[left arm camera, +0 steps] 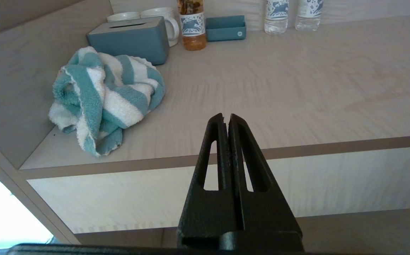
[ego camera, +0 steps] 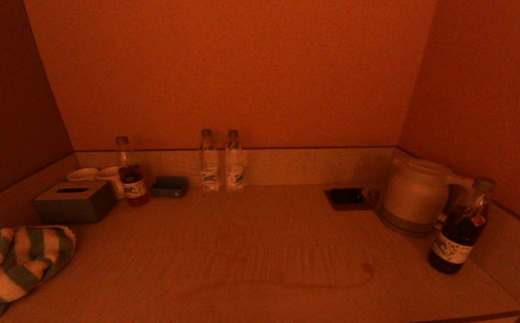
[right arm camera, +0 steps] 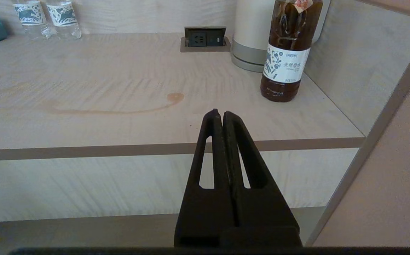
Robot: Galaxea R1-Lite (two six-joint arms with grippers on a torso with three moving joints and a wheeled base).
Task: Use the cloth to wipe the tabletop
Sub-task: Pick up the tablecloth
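while the striped terry cloth [left arm camera: 102, 95] is lying crumpled in a soft heap at the tabletop's [ego camera: 260, 260] front left corner, just in front of a boxy tissue holder [left arm camera: 130, 37], a thin curved brownish stain [right arm camera: 120, 108] is showing across the pale wood-grain surface. the left gripper [left arm camera: 225, 117] and the right gripper [right arm camera: 218, 113] are both hanging off the front edge, apart from everything, with tapered black fingers pressed together and holding nothing. a dark tea bottle [right arm camera: 288, 49] is standing beside a rounded kettle [ego camera: 414, 195] at the right.

Right hand [right arm camera: 219, 114] closed, off the tabletop's [right arm camera: 120, 78] front edge.
Brown curved stain [right arm camera: 120, 108] ahead; tea bottle [right arm camera: 287, 53] beside kettle [right arm camera: 250, 35].
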